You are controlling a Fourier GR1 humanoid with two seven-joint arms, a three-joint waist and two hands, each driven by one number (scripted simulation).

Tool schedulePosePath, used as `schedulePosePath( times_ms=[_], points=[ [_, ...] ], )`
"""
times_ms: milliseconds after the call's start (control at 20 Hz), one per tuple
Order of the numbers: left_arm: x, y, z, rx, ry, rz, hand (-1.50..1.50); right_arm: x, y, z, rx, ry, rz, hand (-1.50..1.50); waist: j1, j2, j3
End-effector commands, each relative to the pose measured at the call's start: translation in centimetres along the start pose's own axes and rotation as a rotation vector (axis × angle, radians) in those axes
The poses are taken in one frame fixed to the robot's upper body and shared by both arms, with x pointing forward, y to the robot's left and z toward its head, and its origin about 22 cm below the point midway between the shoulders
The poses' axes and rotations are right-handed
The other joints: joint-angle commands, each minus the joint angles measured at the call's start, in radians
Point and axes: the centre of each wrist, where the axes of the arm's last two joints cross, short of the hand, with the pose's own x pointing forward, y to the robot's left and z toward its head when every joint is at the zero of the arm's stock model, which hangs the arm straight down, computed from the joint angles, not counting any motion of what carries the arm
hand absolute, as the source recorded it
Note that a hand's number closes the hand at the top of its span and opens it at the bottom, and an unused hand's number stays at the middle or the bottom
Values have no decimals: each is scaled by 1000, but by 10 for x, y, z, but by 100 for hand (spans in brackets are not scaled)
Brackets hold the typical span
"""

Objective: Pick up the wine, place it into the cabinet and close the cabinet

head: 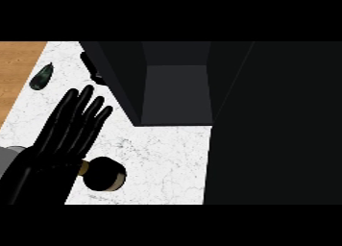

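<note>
Wine's the thing you're after, and honestly you can't pick out anything that's clearly a bottle of it, so where it sits is a cannot-tell. Biggest thing up and to the right of your left hand [64, 139] is the black cabinet [273, 120], with its open compartment [175, 91] showing a grey inner wall just past your fingertips. Under everything you've got the white marbled counter [166, 153], with a strip of wooden surface [7, 81] off to the hand's left. The hand itself is spread flat, fingers straight and pointing up the view, holding nothing. Right beside its palm, on the lower right, sits a dark round object with a tan rim [106, 174]. Up and left of your fingertips lies a small dark green oval thing [41, 77].
</note>
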Motion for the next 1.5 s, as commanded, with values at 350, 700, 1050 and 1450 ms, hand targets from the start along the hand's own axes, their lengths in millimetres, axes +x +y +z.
schedulePosePath(
  times_ms=[350,700,1050,1450],
  points=[
    [56,-54,26,-18,27,65,-150,54,11,18,30,20,-6,-150,3,0,0],
    [62,-68,32,14,31,41,-150,70,18,24,30,27,-26,-150,3,-2,0],
    [74,-76,34,45,33,46,-150,58,18,11,19,27,-21,-150,10,-2,1],
    [84,-61,45,108,31,13,-150,65,24,11,-4,19,-23,-150,14,-5,0]
  ],
)
